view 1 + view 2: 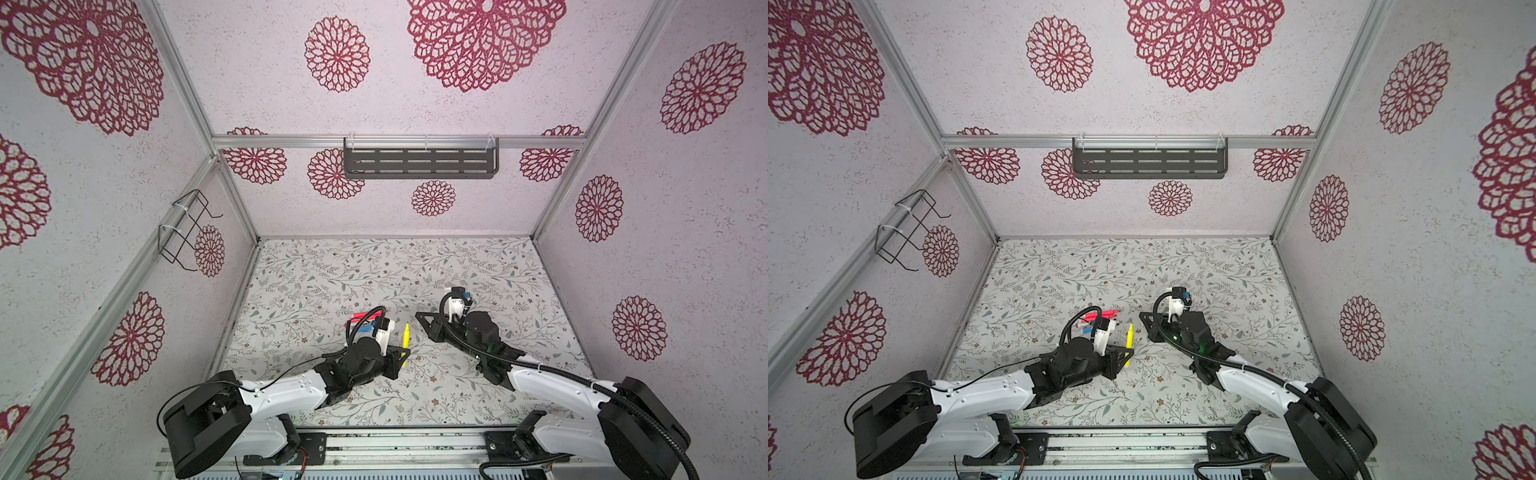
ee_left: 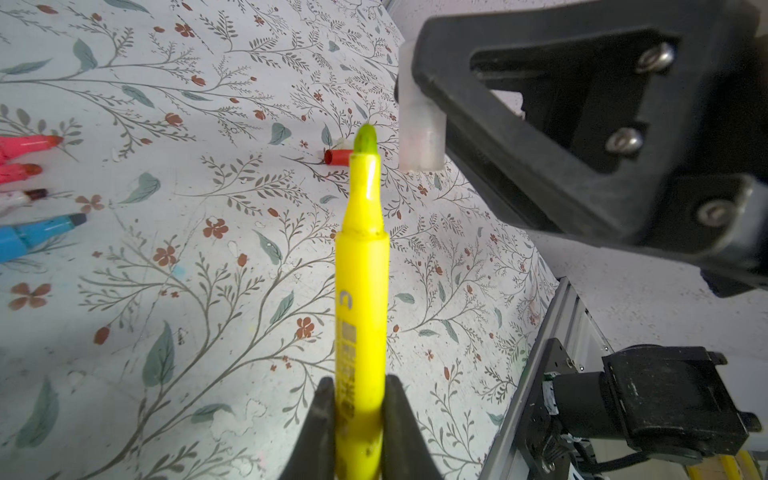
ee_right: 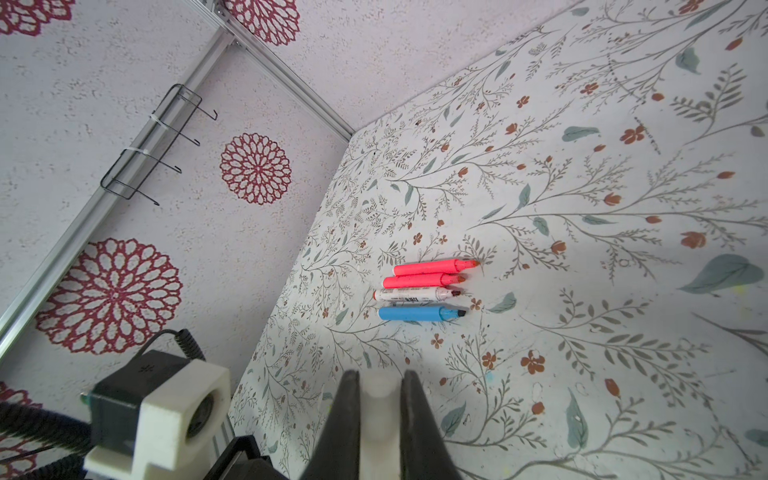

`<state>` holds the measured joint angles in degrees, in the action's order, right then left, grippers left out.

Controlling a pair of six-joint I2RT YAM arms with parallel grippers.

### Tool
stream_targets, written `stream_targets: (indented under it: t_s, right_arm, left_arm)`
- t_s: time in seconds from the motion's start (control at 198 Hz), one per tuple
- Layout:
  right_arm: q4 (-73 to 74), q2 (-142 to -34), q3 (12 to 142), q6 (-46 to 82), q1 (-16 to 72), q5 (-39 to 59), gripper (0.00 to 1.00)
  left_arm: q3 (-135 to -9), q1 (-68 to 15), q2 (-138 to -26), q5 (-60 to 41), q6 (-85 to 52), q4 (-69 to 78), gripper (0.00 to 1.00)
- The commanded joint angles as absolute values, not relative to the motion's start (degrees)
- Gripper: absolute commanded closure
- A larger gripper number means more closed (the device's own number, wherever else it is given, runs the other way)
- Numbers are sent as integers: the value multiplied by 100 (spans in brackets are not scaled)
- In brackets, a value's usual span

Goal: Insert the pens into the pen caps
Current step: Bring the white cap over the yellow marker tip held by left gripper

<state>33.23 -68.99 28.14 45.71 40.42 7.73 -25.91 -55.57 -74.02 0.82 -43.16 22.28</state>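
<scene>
**Yellow pen and clear cap held up, not yet mated**

Closest to the near edge of the tabletop (image 1: 457, 257), your left gripper (image 2: 359, 386) has its jaws pinching the yellow pen (image 2: 361, 291) by the rear of its barrel. The pen appears lifted off the surface. In both top views its long axis runs almost straight from the near edge toward the far edge, around the middle of the tabletop. The greenish felt tip leads toward the far edge.

Just beyond that tip, slightly toward the right edge, your right gripper (image 3: 380, 382) has its jaws pressed onto a clear cap (image 2: 419, 137). In the left wrist view the cap sits beside the pen tip, near it but apart, and the tip is not inside. The cap's axis looks roughly parallel to the pen's. I cannot tell which end is the open one.

You're at the alignment step for the first pen, I'd judge. The next move calls for bringing the cap's mouth onto the pen's axis, taking out the sideways offset, then pushing the two together along that line. A slim tip and a small mouth leave you little margin.

Toward the left edge, four uncapped pens lie side by side on the tabletop: the first pink pen (image 3: 432, 268), the second pink pen (image 3: 419, 280), the white pen (image 3: 411, 294) and the blue pen (image 3: 415, 313). Their long axes run across the tabletop, with the tips toward the right edge. Beyond the yellow tip, a red cap (image 2: 338, 157) lies on its side.
</scene>
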Motion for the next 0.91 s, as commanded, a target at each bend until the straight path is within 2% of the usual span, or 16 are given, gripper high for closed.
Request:
stream_targets:
  t_s: [0.0,0.905]
  right_arm:
    - [3637,-6757,2885,4629,3974,729,94]
    - [4779,-7434,3100,5040,3920,1506,95]
  left_arm:
    - [-2610,-5625,-7354,149,-4377,2351,100]
    - [-2584,-5766,-7463,172,-4444,2531,100]
